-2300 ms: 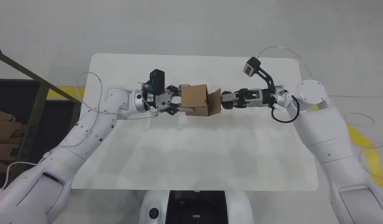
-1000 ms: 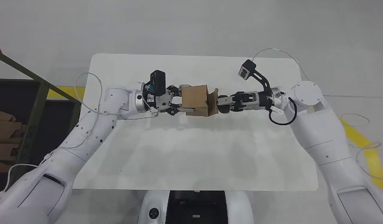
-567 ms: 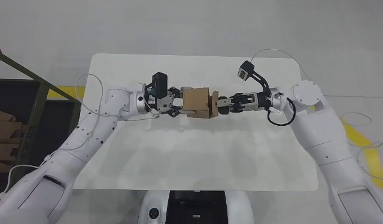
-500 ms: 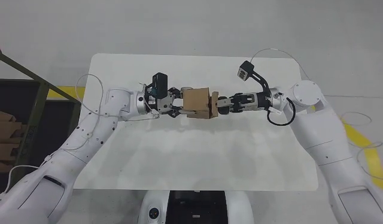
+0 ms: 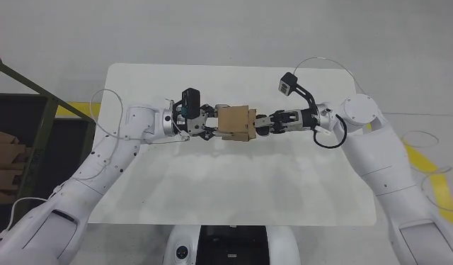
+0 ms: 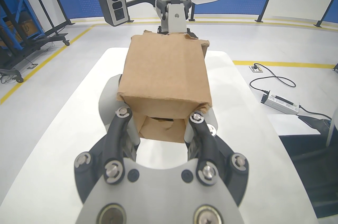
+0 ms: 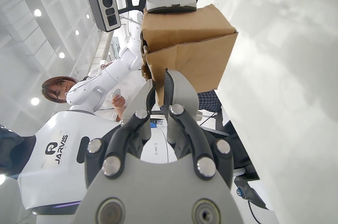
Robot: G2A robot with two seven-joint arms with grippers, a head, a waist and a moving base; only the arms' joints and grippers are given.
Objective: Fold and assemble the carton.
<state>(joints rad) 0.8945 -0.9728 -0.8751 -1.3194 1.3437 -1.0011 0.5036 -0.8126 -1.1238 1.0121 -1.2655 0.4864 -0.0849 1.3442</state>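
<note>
The carton point(image 5: 236, 122) is plain brown cardboard, matte and box-shaped, with ragged, slightly torn edges at its folds. It hangs between my 2 claws over the middle of the white table point(image 5: 233, 187), which is smooth with rounded corners. The carton's underside does not touch the tabletop.

In the left wrist view, the carton's point(image 6: 165, 74) near end is open and shows a dented inner panel. My left claw point(image 6: 159, 116) is clamped on that end, with 1 pale pad pressed against each side wall. In the right wrist view, my right claw point(image 7: 159, 93) is closed tight on the thin edge of a flap point(image 7: 184, 64) at the carton's point(image 7: 190, 24) other end. Its 2 fingers are almost together, with only the cardboard between them.

2.3 s ago that flap stuck out at an angle from the box. My right claw point(image 5: 256, 122) has since pushed inward toward my left claw point(image 5: 212, 125), and the flap now lies nearly flat against the end. The carton looks shorter and squarer from above.
</note>
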